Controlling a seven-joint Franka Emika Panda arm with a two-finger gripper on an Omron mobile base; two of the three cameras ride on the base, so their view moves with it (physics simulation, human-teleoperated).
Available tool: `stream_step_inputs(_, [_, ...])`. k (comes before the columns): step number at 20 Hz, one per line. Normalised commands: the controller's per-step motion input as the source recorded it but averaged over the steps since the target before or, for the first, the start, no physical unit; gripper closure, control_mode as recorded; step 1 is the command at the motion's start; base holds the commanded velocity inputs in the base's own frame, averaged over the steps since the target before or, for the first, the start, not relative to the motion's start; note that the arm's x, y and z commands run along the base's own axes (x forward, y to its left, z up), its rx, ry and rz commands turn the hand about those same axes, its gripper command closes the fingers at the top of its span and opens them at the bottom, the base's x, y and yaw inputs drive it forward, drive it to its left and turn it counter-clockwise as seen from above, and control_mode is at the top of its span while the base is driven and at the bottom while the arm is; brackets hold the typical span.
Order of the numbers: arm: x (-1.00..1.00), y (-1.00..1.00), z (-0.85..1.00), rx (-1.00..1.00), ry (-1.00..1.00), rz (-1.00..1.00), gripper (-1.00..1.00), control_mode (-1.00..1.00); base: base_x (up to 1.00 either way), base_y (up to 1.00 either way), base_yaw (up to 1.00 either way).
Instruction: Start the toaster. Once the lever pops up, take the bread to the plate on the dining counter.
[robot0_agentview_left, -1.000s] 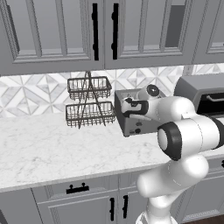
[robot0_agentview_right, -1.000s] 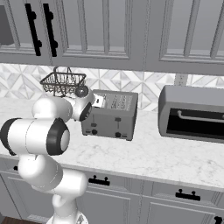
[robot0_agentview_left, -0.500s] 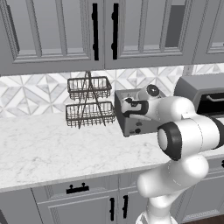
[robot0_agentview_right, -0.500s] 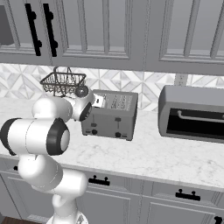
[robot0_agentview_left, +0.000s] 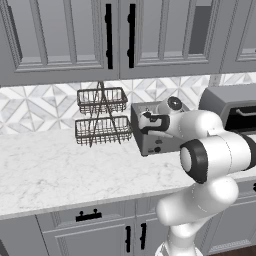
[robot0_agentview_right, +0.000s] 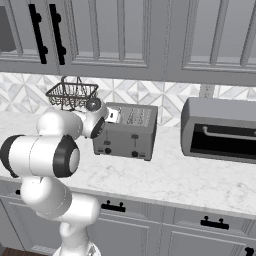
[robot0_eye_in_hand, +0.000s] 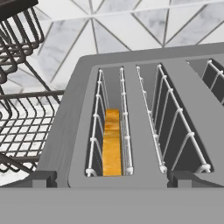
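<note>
I see a plain grey toaster (robot0_eye_in_hand: 65, 127) with pale silver wire guards in its slots, and an orange-yellow bread (robot0_eye_in_hand: 112, 148) slice in the left slot. A dark wire basket rack (robot0_agentview_left: 102, 116) sits at upper left. The tabletop (robot0_agentview_left: 55, 172) is white marble with grey veins, the backsplash (robot0_agentview_right: 165, 97) white-and-grey geometric tile. The microwave (robot0_agentview_right: 220, 130) is grey with a black window.

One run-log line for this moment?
phase: pre-grasp | gripper: open, above toaster | bread: in left slot | held: nothing

Open air above the toaster (robot0_eye_in_hand: 65, 131); wire basket rack (robot0_eye_in_hand: 19, 118) crowds one side, microwave (robot0_agentview_right: 220, 130) stands apart.
</note>
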Motion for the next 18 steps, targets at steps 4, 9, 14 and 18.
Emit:
stream_step_inputs(4, [0.00,0.00,0.00,0.00,0.00,0.00,-1.00,-1.00,0.00,0.00,0.00])
stream_step_inputs(9, [0.00,0.00,0.00,0.00,0.00,0.00,-1.00,-1.00,0.00,0.00,0.00])
stream_step_inputs(14, [0.00,0.00,0.00,0.00,0.00,0.00,-1.00,-1.00,0.00,0.00,0.00])
stream_step_inputs(18, [0.00,0.00,0.00,0.00,0.00,0.00,-1.00,-1.00,0.00,0.00,0.00])
